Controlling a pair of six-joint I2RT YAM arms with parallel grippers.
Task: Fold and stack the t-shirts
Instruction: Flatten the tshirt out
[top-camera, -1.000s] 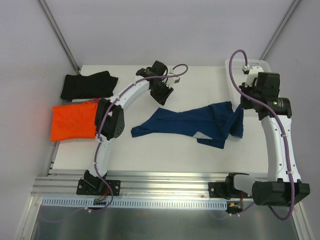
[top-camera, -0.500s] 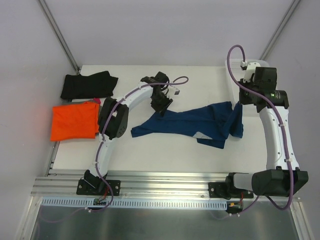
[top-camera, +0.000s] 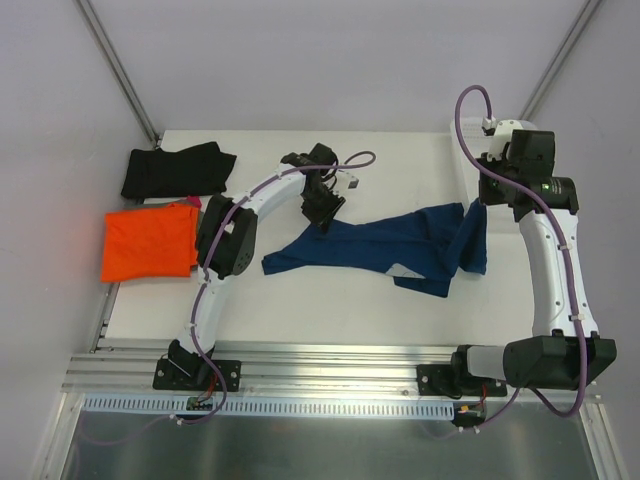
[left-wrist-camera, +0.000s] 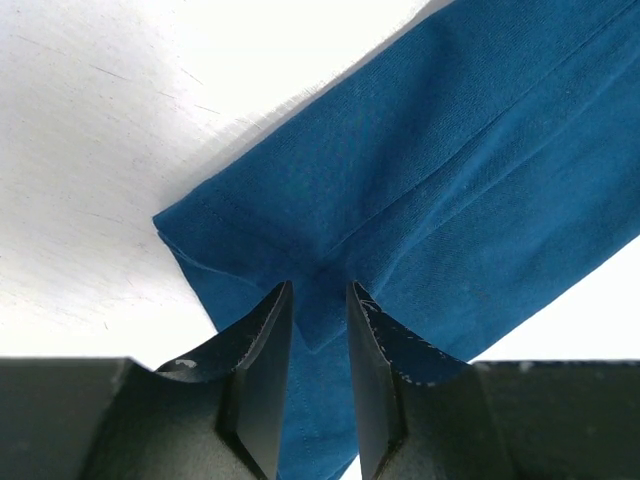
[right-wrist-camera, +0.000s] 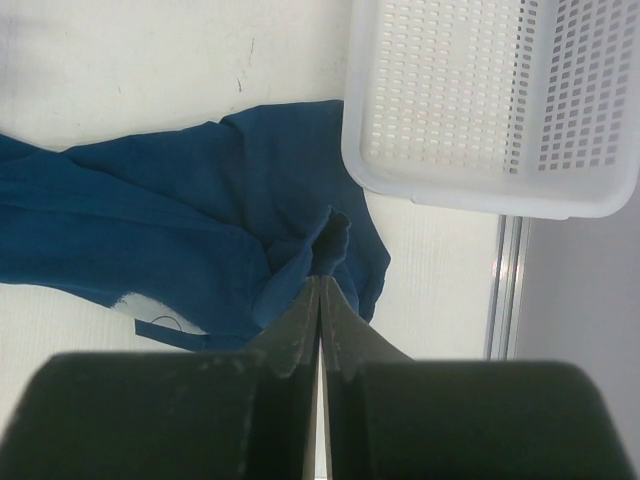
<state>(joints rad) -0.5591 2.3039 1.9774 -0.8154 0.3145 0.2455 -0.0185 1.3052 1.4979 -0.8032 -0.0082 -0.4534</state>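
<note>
White table (top-camera: 310, 310) between pale walls carries three shirts, and we can read only parts of them. Our left gripper (left-wrist-camera: 318, 300) sits on the far-left edge of the navy shirt (top-camera: 380, 245), just beside a hemmed corner. Its jaws stand narrow with a fold of that cloth lying between them, not yet nipped, and creases running into the gap, though the fingers hide where the fold ends. Our right gripper (right-wrist-camera: 320, 285) is clenched flat on a raised peak at the shirt's right end, and from above the arm covers that grip. A white print (right-wrist-camera: 150, 312) peeps from under a flap, too little to read. The basket (right-wrist-camera: 480, 195) is cut off at the top of the right wrist view and sits mostly behind the right arm from above. The orange shirt (top-camera: 148, 242) overhangs the table's left edge, its right side tucked behind the left elbow. The black shirt (top-camera: 175, 170) lies just behind it. Bare table runs along the near edge in front of the navy shirt and behind it toward the far edge.
</note>
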